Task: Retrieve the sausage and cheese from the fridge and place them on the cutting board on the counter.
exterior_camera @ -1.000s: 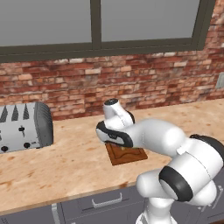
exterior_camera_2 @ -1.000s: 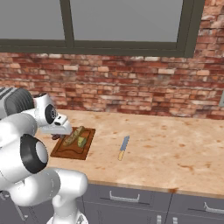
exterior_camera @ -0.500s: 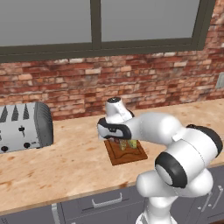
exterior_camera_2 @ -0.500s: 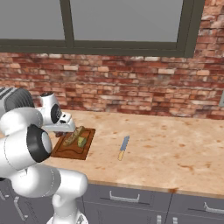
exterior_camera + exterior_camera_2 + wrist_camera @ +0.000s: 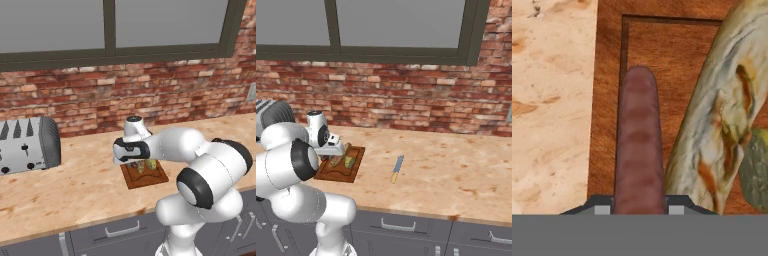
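Pincer (image 5: pixel 640 209) clamped tight on sausage (image 5: pixel 639 145), which sticks straight out from betw. its tips, over cutting board (image 5: pixel 677 55) on the desk (image 5: pixel 552 100). Long pale baguette-like piece (image 5: pixel 722 110) lies just beside the pincer on board; yellow-green cheese (image 5: pixel 758 170) beyond it. Knife (image 5: pixel 397 169) well apart on desk; toaster (image 5: pixel 27 145) far off.

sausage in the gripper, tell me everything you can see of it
The reddish-brown sausage is a smooth, round-ended cylinder with faint darker bands. It sticks out between the shut gripper's dark fingertips, over the grooved left edge of the dark brown wooden cutting board, beside a pale tan mottled piece. Whether it rests on the board is unclear.
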Robot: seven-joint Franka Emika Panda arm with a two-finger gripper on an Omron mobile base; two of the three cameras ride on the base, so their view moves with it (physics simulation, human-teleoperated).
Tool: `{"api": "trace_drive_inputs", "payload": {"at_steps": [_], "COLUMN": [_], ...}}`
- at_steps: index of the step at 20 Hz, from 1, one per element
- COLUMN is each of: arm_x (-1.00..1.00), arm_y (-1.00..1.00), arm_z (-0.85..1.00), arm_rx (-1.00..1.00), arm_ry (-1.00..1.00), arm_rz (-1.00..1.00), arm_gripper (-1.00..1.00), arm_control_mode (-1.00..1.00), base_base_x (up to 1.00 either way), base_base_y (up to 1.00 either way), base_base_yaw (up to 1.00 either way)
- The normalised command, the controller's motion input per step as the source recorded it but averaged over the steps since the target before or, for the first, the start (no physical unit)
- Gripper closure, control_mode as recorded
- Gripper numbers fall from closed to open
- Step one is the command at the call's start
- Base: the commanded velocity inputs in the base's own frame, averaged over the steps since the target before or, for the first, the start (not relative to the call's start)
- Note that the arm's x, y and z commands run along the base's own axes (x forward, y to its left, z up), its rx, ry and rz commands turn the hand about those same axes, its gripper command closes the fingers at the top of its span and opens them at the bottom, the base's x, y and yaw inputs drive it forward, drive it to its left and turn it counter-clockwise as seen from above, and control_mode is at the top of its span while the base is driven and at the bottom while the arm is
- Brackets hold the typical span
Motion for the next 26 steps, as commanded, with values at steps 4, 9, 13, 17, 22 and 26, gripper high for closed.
{"api": "trace_drive_inputs", "payload": {"at_steps": [4, 9, 13, 17, 22, 26], "arm_x": [-0.05, -0.16, -0.25, -0.22, -0.02, 0.00], "arm_y": [-0.14, -0.25, -0.31, -0.23, -0.01, 0.02], "arm_z": [-0.18, -0.11, -0.06, -0.10, -0.07, -0.05], "arm_rx": [0.02, 0.00, 0.00, 0.00, 0.00, 0.00], "arm_ry": [0.00, 0.00, 0.00, 0.00, 0.00, 0.00], "arm_rz": [0.04, 0.02, 0.00, 0.00, 0.00, 0.00], "arm_gripper": [1.00, 1.00, 1.00, 1.00, 1.00, 1.00], "arm_control_mode": [-1.00, -1.00, -1.00, -1.00, -1.00, -1.00], "base_base_x": [0.00, 0.00, 0.00, 0.00, 0.00, 0.00], "base_base_y": [0.00, 0.00, 0.00, 0.00, 0.00, 0.00], "base_base_yaw": [0.00, 0.00, 0.00, 0.00, 0.00, 0.00]}}
